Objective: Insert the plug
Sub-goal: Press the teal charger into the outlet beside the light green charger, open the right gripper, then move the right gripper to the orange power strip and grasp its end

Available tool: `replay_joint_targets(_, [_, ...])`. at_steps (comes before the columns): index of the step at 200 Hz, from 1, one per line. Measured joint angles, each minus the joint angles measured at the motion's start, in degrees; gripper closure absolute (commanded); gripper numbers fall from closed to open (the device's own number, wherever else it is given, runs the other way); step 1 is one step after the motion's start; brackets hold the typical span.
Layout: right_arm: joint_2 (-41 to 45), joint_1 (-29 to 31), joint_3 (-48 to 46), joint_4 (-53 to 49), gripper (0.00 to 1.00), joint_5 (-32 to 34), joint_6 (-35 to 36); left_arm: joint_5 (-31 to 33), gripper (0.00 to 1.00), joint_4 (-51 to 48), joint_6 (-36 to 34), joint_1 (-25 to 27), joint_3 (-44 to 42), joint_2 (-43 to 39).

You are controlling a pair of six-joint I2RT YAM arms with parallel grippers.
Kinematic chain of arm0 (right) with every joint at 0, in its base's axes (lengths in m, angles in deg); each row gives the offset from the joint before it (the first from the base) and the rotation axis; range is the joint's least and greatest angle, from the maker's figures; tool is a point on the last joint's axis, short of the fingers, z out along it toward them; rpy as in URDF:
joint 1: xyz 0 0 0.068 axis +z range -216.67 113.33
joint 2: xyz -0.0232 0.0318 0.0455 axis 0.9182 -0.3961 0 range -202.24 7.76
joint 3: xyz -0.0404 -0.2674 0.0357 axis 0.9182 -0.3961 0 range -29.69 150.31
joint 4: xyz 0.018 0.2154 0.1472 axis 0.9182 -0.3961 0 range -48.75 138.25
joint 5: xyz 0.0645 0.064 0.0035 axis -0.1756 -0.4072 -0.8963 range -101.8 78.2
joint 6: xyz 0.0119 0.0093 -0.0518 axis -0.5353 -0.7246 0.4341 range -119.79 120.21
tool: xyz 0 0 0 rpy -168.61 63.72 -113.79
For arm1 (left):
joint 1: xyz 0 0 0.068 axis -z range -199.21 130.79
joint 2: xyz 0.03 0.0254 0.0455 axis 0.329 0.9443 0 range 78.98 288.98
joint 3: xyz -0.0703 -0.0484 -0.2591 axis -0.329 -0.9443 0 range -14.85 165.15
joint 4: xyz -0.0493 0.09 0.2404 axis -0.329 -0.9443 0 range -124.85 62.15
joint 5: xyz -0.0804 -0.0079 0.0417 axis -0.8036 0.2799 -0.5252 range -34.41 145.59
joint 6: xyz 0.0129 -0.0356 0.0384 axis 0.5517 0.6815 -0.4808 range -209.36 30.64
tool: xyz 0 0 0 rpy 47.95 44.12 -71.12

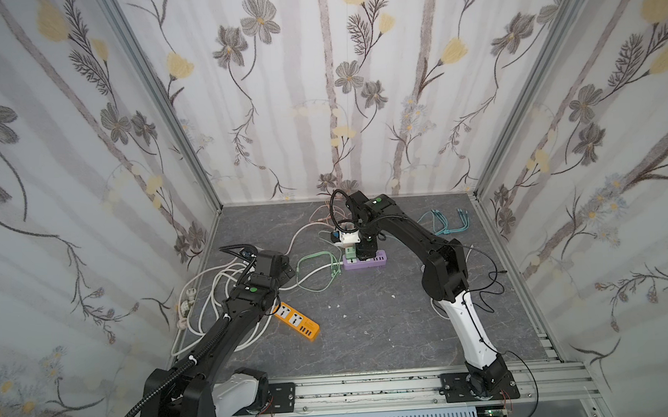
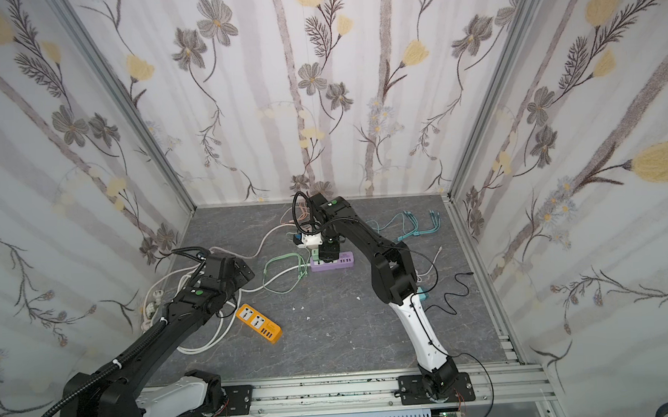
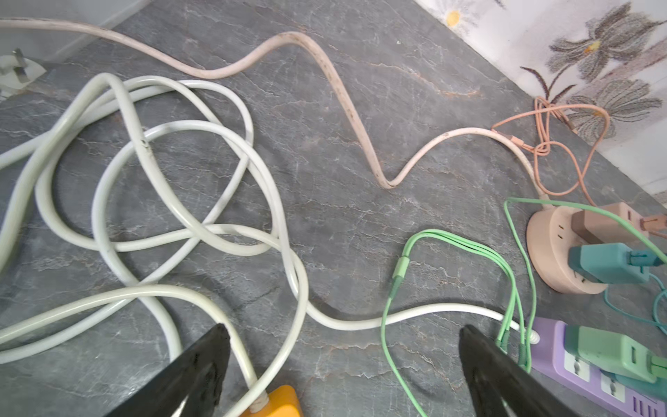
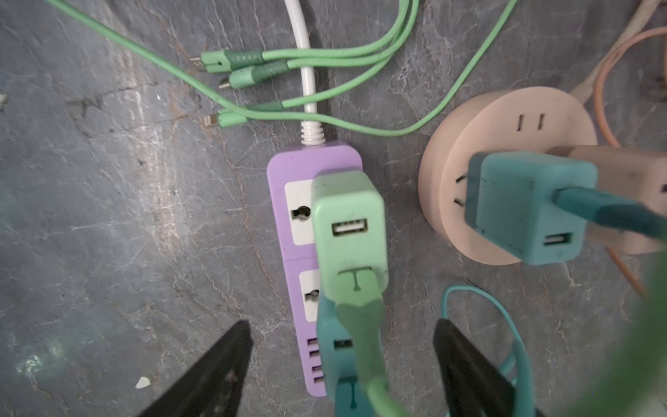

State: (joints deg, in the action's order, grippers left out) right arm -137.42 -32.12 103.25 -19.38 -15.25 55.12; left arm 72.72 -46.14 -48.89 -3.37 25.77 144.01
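Right gripper (image 4: 342, 335): hanging straight above the strip, its jaws standing wide apart and gripping nothing. A clear gap is showing between each finger and the plug.

Teal plug (image 4: 326, 364): sitting directly between the open jaws and standing upright at the strip's second socket. A green cable is crossing in front of it, so it cannot be told how deep its pins are sitting.

Green cable (image 4: 361, 325): leaving the green charger and running down through the space between the jaws, over the teal plug.

Green charger (image 4: 348, 231): standing just beyond the fingertips in the neighbouring socket, close against the teal plug.

Purple power strip (image 4: 279, 169): lying flat under the hand, with its white lead leaving from the end farthest from the fingers.

Round pink socket hub (image 4: 505, 115): sitting near the strip, off to one side of the hand. It is carrying a second teal charger (image 4: 523, 209).

Left gripper (image 3: 343, 361): waiting well apart from the right hand with its jaws spread wide and empty, over loops of white cord (image 3: 144, 155).

Step in hand: the plug is looking placed and the hand is free of it. The work now appears to be confirming the seat and drawing clear.

Doing it well: rising straight along the plug's axis should keep the fingers from hooking the green cable and levering a charger loose. If the plug is sitting proud, closing on its flat sides and pressing squarely down should seat it, as the light strip may slide.
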Motion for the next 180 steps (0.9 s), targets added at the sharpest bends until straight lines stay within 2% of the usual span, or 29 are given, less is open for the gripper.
replay_joint_targets(39, [5.25,0.04,-4.72,0.13,0.01,-1.05,-1.53,-1.03,0.00,-2.67,-1.14,-2.40,0.02,-1.46])
replay_joint_targets(78, [14.32,0.02,-16.04,2.80,0.01,-0.55,-4.17,-1.81,0.00,-3.80,-1.20,-4.28,-1.09,-4.00])
replay_joint_targets(98, [20.15,0.83,-21.97,6.71,0.01,0.87,-8.13,-1.92,0.00,-4.44,-0.44,-4.44,-1.20,-4.66])
replay_joint_targets(119, [26.23,4.09,-28.68,13.09,0.01,2.43,-15.23,-1.11,0.00,-6.56,2.10,-4.98,-0.15,-4.76])
replay_joint_targets(138, [28.96,9.92,-33.35,20.46,0.01,3.34,-25.18,0.39,0.00,-8.74,5.79,-5.90,1.53,-4.55])
replay_joint_targets(157, [27.12,17.09,-34.47,26.38,0.01,3.37,-35.01,1.49,0.00,-12.02,10.16,-7.48,3.41,-3.85])
replay_joint_targets(180, [20.79,23.69,-31.41,29.40,0.01,2.64,-41.53,2.78,0.00,-16.83,15.17,-9.92,5.38,-3.89])
